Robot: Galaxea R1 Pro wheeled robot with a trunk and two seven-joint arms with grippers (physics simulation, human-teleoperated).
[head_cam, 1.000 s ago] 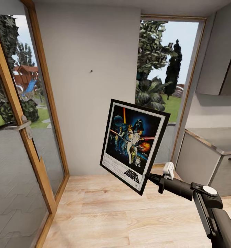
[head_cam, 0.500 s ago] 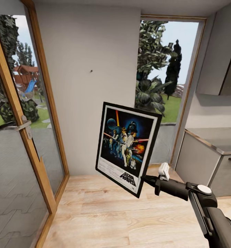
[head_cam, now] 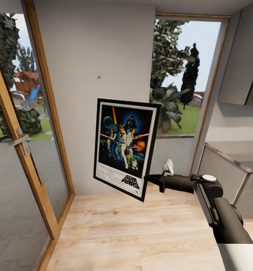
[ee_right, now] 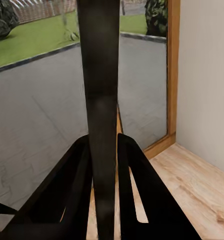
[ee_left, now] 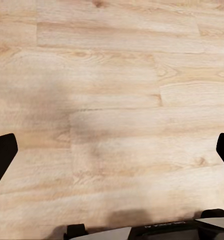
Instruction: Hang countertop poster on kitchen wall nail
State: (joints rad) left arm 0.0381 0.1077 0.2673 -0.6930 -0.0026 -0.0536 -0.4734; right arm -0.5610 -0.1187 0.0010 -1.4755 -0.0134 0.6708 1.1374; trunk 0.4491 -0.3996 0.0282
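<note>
The poster (head_cam: 124,146), a black-framed Star Wars picture with a white inner border, hangs upright in the air in front of the pale grey wall. My right gripper (head_cam: 148,179) is shut on its lower right edge. In the right wrist view the frame's black edge (ee_right: 102,100) runs between my two dark fingers (ee_right: 72,195). A tiny dark wall nail (head_cam: 99,77) sits on the plaster above the poster's top left corner, apart from it. My left gripper (ee_left: 112,150) is open over the bare wooden floor, its fingertips (ee_left: 2,152) wide apart. A corner of the grey kitchen countertop (head_cam: 241,152) lies at the right.
A glass door with a wooden frame (head_cam: 24,150) stands at the left. A tall window (head_cam: 183,75) opens right of the wall panel. Grey cabinet fronts (head_cam: 216,177) and an upper wall cabinet (head_cam: 241,64) stand at the right. Wooden floor (head_cam: 134,233) stretches below.
My right arm has carried the poster left and up, closer to the wall and the nail. The poster now stands straighter. The head view has shifted a little.
</note>
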